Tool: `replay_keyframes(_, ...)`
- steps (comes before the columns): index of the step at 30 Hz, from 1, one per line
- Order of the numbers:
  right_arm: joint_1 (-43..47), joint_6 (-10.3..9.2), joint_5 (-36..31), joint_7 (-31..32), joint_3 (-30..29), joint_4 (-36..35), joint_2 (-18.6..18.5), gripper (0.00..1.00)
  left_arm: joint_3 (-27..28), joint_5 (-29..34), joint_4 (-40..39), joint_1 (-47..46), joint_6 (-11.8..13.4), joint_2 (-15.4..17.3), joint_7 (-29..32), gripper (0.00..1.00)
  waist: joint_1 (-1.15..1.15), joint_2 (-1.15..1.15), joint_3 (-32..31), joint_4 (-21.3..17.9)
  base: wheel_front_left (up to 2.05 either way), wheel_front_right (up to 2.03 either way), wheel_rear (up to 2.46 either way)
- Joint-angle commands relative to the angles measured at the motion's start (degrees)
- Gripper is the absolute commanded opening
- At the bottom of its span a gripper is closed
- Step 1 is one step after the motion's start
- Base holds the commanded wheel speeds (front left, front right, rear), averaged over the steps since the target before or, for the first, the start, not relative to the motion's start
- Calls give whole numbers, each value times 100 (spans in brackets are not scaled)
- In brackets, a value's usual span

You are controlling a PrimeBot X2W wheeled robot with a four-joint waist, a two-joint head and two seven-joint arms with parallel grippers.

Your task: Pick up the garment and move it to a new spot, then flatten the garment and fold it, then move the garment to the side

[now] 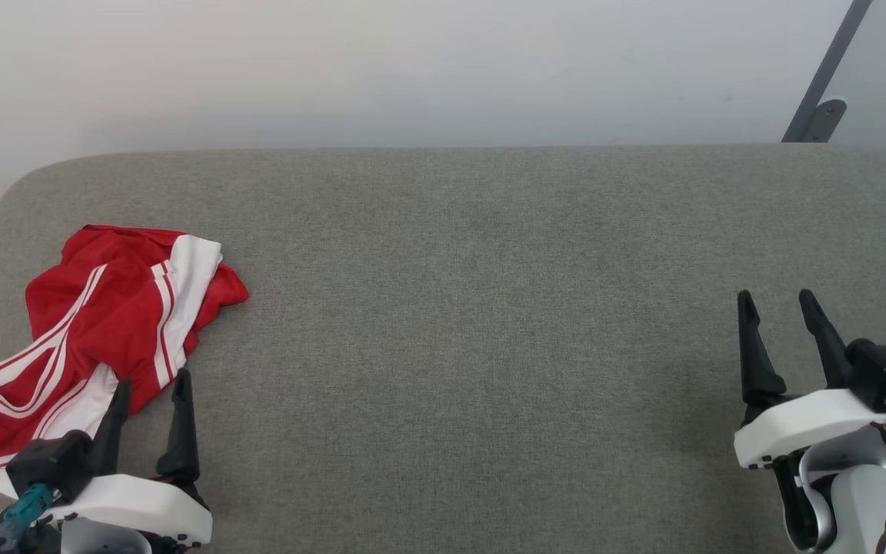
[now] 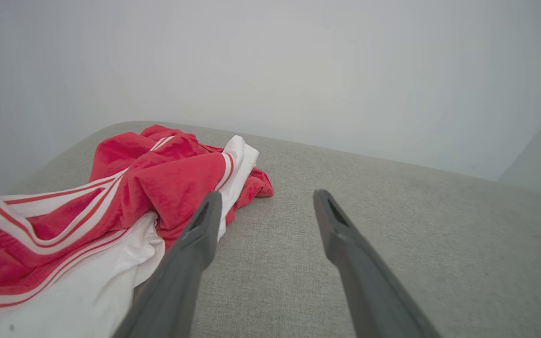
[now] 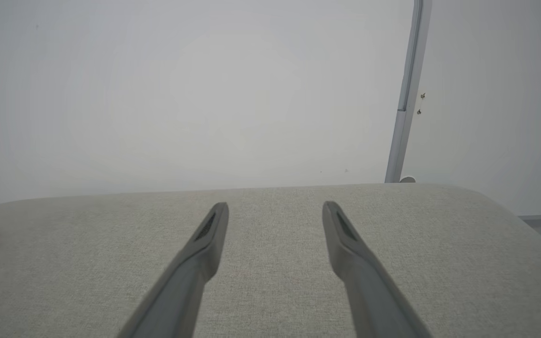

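Presently on the surface: a crumpled red basketball jersey lies at the robot's near left, close to the rounded left edge of a grey fabric-covered table.
Jersey, look: bunched and folded over itself, red cloth uppermost, with white panels and red-and-white striped trim running across it; one white band stands up along its far right side.
Jersey, contact: it rests on the grey fabric and neither gripper has hold of it.
Left gripper: at the lower left of the head view, its two dark fingers are spread wide with nothing between them.
Left gripper, relation to jersey: the outer finger overlaps the jersey's near right edge in both the head and left wrist views; I cannot tell whether it touches the cloth. The inner finger is over bare grey fabric just beside the jersey.
Right gripper: at the lower right of the head view, well apart from the jersey, its fingers also stand wide apart and hold nothing.
Right gripper, surroundings: bare grey fabric lies under and ahead of its fingers; a small red-and-white bit of the jersey shows at the far left edge of the right wrist view.
Background: a plain pale wall rises behind the table, with a slanted grey metal post and its bracket at the far right.
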Motion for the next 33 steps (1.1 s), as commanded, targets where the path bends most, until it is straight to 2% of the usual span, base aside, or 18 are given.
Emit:
replay_keyframes(1,18,2,-81,-40,0,-27,-3,100,23,100,-26,-85,-9,30,-37,100,0,0,1,-1,0,0,0)
replay_keyframes(21,3,1,-922,-279,-237,28,108,100,-33,921,210,-181,-15,198,-284,100,0,0,139,31,0,0,0)
replay_keyframes(30,-2,1,-1149,-359,-152,57,149,100,-58,1086,312,-195,-15,156,-357,100,0,0,153,477,0,0,0)
replay_keyframes(33,-23,1,-1251,-385,-42,114,161,100,6,1185,332,-132,-15,88,-389,100,0,0,150,783,0,0,0)
